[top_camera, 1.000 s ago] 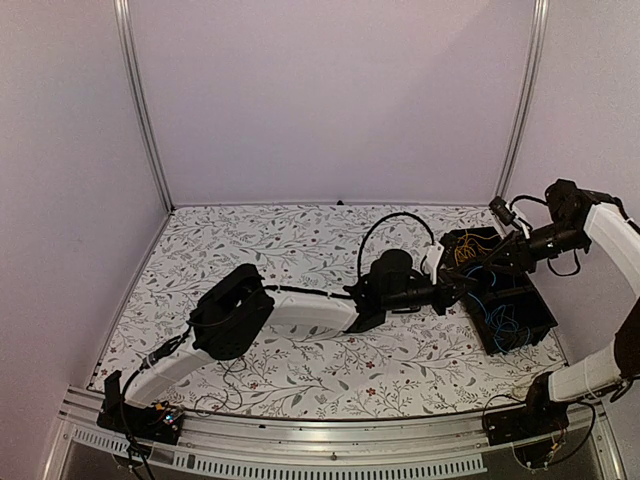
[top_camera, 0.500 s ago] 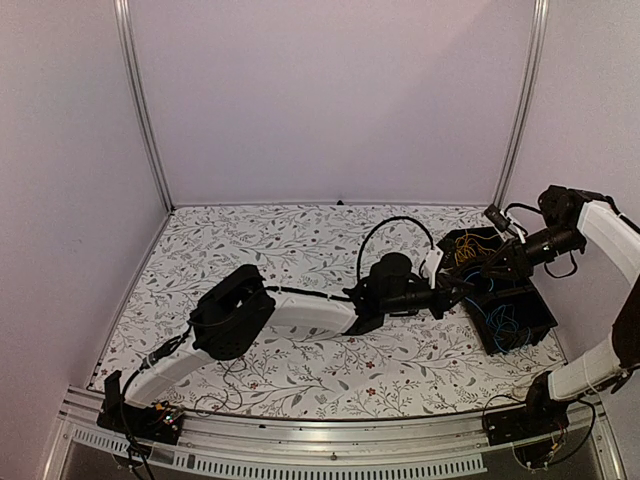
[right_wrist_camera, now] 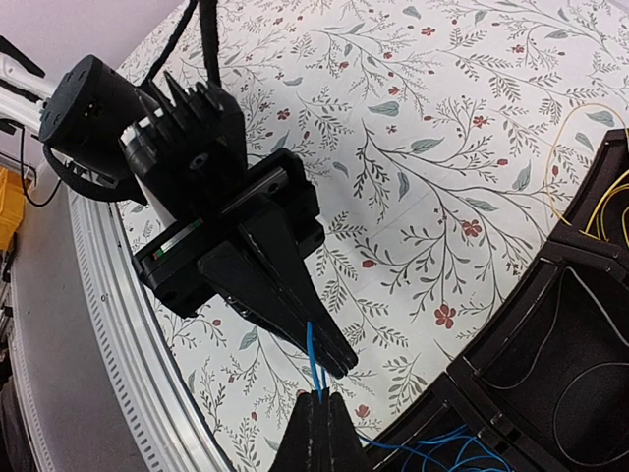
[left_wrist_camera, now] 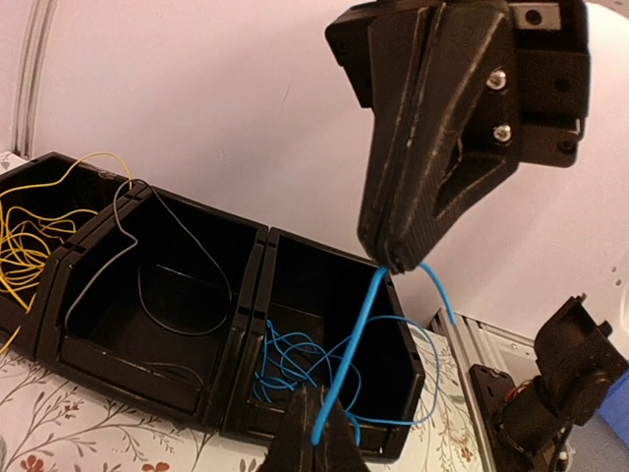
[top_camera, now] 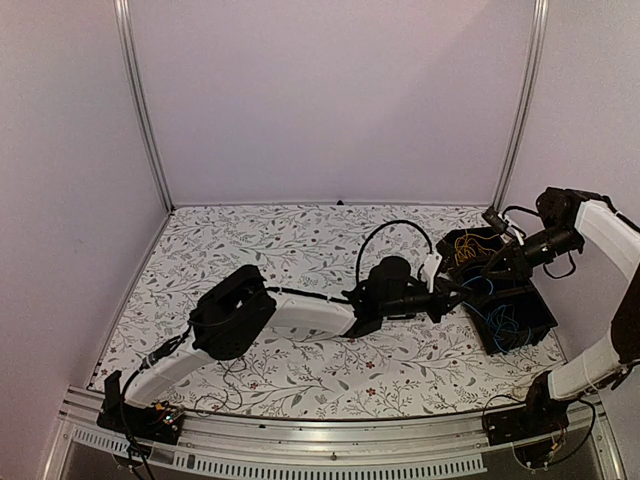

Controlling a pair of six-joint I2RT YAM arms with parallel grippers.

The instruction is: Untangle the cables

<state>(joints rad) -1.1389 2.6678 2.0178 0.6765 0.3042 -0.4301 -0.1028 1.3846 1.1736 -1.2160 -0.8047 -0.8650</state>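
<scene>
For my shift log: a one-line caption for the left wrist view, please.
Left gripper and right gripper both pinch one blue cable near a black bin.

The blue cable (left_wrist_camera: 346, 356), thin and bright, runs as a short straight stretch from the closed tips of the left tool (left_wrist_camera: 314, 442) up to the closed tips of the right tool (left_wrist_camera: 391, 258), pinched by both. Past the right tool another length arcs downward. The rest lies in loose loops in the black tray (left_wrist_camera: 257, 295) compartment just beyond the left tool. The dark wire (left_wrist_camera: 192, 334) hangs in slack curves one compartment to that tool's left. The yellow cables (left_wrist_camera: 25, 236) coil loosely in the compartment furthest left, one loop rising above the rim.
</scene>
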